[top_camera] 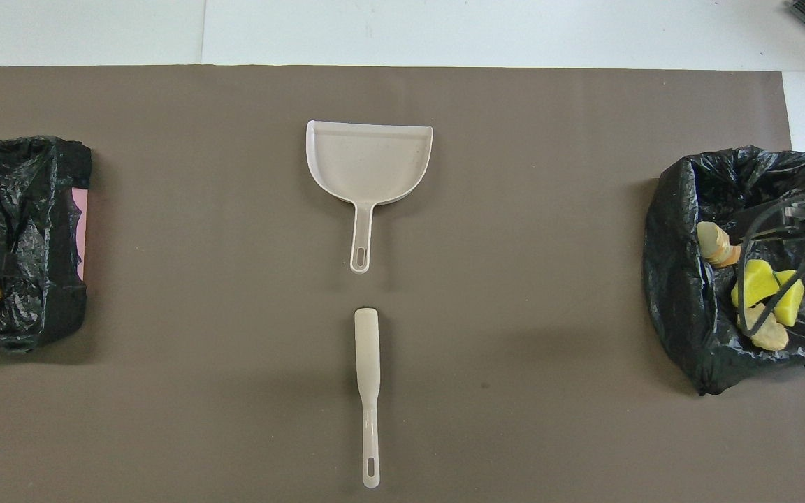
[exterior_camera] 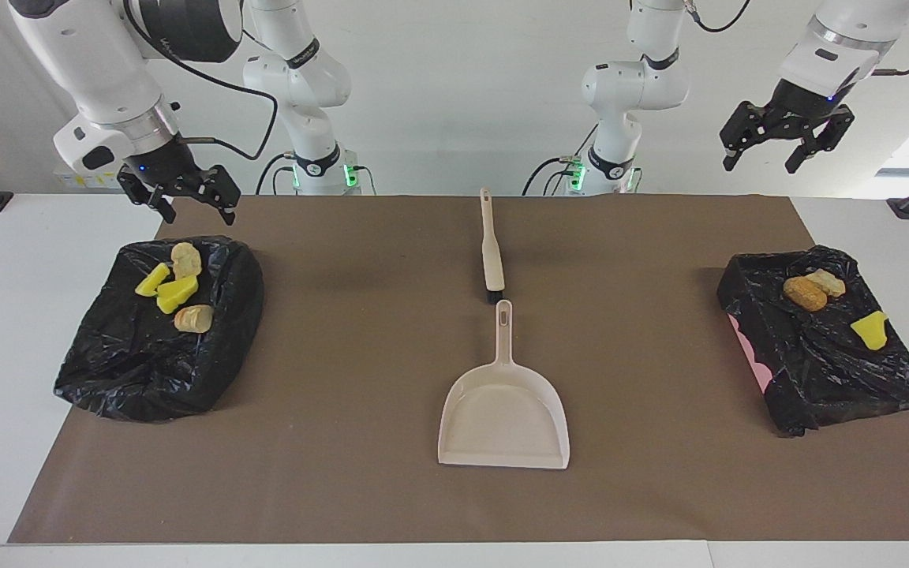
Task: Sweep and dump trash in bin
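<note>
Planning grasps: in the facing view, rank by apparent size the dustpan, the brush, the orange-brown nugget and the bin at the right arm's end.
1. Bin at the right arm's end
2. Dustpan
3. Brush
4. Orange-brown nugget
The brush lies nearer the robots, so it may look smaller.

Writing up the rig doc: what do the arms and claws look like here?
Both arms have glossy white shells with black joint bands, and a black cable runs along each. A silver ring sits at each wrist above a white block. The left claw and right claw are black two-finger units with linkage-style fingers and a small blue light on the body. Green lights glow at the arm bases.
</note>
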`<state>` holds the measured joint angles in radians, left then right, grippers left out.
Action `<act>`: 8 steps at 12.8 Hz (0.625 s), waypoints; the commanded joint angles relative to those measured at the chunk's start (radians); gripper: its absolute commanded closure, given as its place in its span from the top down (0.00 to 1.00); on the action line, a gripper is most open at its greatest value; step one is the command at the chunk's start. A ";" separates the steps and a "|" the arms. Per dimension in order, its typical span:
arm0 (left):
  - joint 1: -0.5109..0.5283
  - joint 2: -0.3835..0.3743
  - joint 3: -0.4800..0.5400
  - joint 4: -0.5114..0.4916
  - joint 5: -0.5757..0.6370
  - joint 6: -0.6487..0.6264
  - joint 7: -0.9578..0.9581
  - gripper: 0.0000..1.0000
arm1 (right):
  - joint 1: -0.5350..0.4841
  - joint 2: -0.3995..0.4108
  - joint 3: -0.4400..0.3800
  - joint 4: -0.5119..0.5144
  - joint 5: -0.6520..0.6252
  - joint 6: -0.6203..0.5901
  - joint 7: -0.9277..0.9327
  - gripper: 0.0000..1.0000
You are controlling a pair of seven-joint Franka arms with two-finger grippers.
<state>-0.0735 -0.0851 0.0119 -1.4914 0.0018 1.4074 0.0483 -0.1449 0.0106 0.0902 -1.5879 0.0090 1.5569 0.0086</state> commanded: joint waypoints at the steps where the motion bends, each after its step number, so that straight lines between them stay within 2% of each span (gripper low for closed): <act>1: 0.018 -0.030 -0.007 -0.035 -0.006 -0.004 -0.011 1.00 | -0.002 -0.003 0.002 0.005 0.014 -0.018 0.008 1.00; 8: 0.018 -0.032 -0.009 -0.036 0.018 -0.001 -0.010 1.00 | -0.002 -0.003 0.002 0.005 0.014 -0.018 0.008 1.00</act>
<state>-0.0699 -0.0902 0.0137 -1.4985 0.0077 1.4071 0.0456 -0.1449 0.0106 0.0902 -1.5879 0.0090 1.5569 0.0086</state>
